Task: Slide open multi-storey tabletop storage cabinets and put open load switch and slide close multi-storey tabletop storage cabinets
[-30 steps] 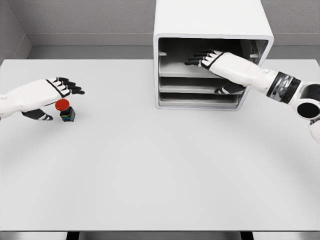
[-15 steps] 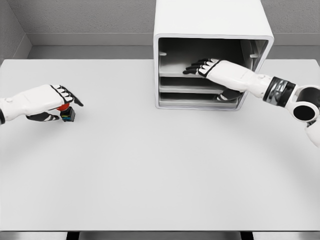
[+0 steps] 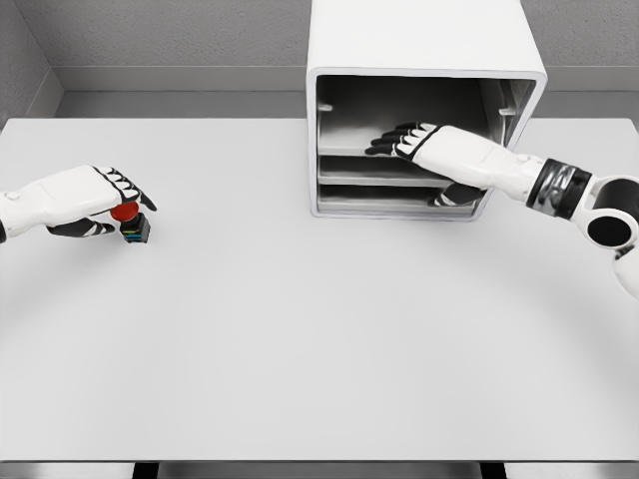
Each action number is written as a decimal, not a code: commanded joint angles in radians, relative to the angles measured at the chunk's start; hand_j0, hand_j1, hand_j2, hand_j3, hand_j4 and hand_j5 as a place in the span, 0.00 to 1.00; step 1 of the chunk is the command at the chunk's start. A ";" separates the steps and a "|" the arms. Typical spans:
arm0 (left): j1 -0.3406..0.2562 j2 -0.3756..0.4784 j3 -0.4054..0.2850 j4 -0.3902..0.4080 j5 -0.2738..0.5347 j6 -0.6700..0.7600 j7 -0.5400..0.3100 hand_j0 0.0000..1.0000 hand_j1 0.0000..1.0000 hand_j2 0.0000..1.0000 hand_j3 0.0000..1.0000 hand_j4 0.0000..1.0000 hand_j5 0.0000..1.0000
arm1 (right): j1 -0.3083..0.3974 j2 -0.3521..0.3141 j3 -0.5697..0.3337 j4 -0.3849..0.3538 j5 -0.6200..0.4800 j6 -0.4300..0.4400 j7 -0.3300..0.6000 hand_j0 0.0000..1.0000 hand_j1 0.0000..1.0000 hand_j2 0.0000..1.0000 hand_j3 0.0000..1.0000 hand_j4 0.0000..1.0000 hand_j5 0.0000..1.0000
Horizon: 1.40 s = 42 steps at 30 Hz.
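Left hand (image 3: 85, 198) at nine o'clock, fingers curled around the red-capped load switch (image 3: 130, 224) on the table (image 3: 319, 339), ready to lift. Right hand (image 3: 431, 148), fingers extended and holding nothing, reaches into the storage cabinet (image 3: 424, 60) at one o'clock, on a drawer (image 3: 374, 172) front.

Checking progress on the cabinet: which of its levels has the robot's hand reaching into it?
The top level of the cabinet: the right hand lies with its fingers over that shelf, thumb hanging lower down. The two slimmer levels beneath hold no fingers.
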 commanded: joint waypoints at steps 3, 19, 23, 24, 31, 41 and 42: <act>0.000 -0.003 0.000 0.009 -0.006 0.001 -0.002 0.66 0.66 0.66 0.66 0.66 0.66 | 0.008 -0.034 0.001 -0.055 -0.002 -0.002 0.004 0.99 0.99 0.99 0.99 0.99 0.99; 0.002 -0.009 0.000 0.009 -0.006 0.001 -0.020 0.48 0.48 0.48 0.48 0.48 0.48 | 0.072 -0.126 -0.011 -0.213 -0.017 -0.002 0.002 0.99 0.99 0.99 0.99 0.99 0.99; -0.008 -0.007 0.002 0.005 0.001 0.001 -0.020 0.49 0.49 0.49 0.49 0.49 0.49 | 0.092 -0.165 -0.017 -0.270 -0.026 -0.002 0.001 0.99 0.99 0.99 0.99 0.99 0.99; -0.008 -0.007 0.002 0.003 0.001 0.001 -0.020 0.49 0.49 0.49 0.49 0.49 0.49 | 0.092 -0.172 -0.025 -0.271 -0.043 -0.002 0.001 0.99 0.99 0.99 0.99 0.99 0.99; -0.020 0.002 0.005 -0.004 0.005 0.001 -0.020 0.49 0.49 0.49 0.49 0.49 0.49 | 0.077 -0.186 -0.072 -0.250 -0.091 -0.002 0.004 0.99 0.99 0.99 0.99 0.99 0.99; -0.026 0.013 0.008 -0.027 0.024 0.001 -0.020 0.49 0.49 0.49 0.49 0.49 0.49 | 0.018 -0.024 -0.062 -0.055 0.010 -0.002 0.010 0.99 0.99 0.99 0.99 0.99 0.99; -0.026 0.016 0.008 -0.037 0.030 0.001 -0.020 0.49 0.49 0.49 0.49 0.49 0.49 | 0.011 -0.018 -0.062 -0.040 0.018 -0.002 0.010 0.99 0.99 0.99 0.99 0.99 0.99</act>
